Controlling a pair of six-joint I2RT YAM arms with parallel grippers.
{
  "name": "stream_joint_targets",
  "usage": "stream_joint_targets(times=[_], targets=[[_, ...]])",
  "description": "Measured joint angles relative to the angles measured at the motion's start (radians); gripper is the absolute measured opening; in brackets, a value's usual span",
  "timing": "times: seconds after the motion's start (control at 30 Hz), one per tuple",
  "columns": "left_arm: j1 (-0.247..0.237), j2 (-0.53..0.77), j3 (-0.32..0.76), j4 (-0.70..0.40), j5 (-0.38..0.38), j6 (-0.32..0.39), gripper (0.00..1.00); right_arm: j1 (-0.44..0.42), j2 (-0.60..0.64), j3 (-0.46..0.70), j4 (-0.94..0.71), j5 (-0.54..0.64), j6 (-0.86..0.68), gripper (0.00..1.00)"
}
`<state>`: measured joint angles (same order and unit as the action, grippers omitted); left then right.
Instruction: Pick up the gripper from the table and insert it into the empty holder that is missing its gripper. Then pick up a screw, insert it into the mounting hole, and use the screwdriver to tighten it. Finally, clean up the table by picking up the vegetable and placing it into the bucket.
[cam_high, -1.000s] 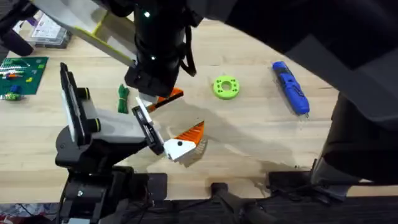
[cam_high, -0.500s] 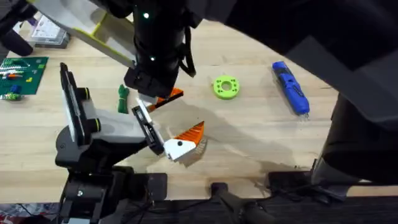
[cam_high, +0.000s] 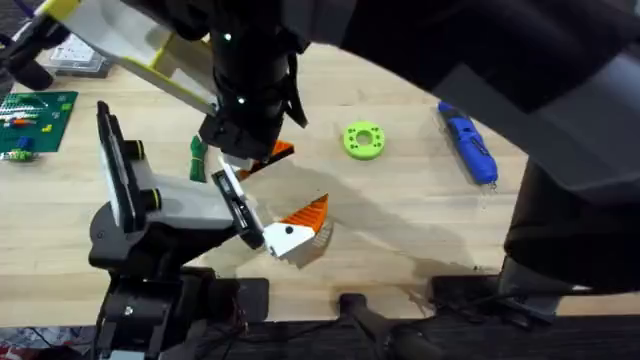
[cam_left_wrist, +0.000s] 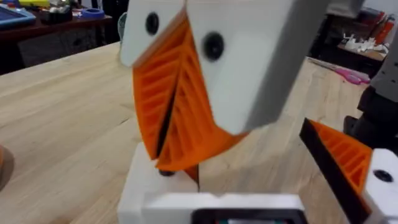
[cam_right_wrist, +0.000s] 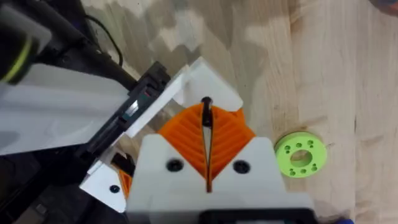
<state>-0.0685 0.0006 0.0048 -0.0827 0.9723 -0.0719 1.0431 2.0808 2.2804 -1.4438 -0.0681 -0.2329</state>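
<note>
- Two arms are meeting just beyond the black jaw plates of the left one, grey-white and blocky with a tall black plate (cam_high: 185, 205). The left arm is held up over the near edge of the pale wooden tabletop (cam_high: 400, 230).
- The right end effector (cam_right_wrist: 206, 124) is hanging over that spot, closed, with its orange ribbed pads pressing flat together. Whether anything thin is pinched in the dark line between them is unclear.
- The left end effector (cam_left_wrist: 180, 186) is sitting close beside it; it is wide open.
- One orange wedge-shaped gripper finger with a white base (cam_high: 297, 225) is sitting at the end of the left arm's jaw plates, as part of its gripper.
- Another orange ribbed piece (cam_high: 272, 153) is peeking out under the dark wrist, just beyond the left arm; whether it is a pad or a loose finger is unclear.
- The slender dark-green toy vegetable (cam_high: 197, 158) is lying just beyond the left arm's body.
- A lime-green round disc with a hole (cam_high: 362, 140) is lying to the left arm's right, and the blue pen-shaped screwdriver (cam_high: 467, 140) is lying well apart, farther right.
</note>
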Motion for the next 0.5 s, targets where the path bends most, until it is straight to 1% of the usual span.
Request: stream_joint_targets(times=[0.5], targets=[[0.0, 0.0, 0.0, 0.0, -0.001, -0.001, 0.986, 0.0, 0.0, 0.002, 0.019, 0.0, 0.0, 0.012]])
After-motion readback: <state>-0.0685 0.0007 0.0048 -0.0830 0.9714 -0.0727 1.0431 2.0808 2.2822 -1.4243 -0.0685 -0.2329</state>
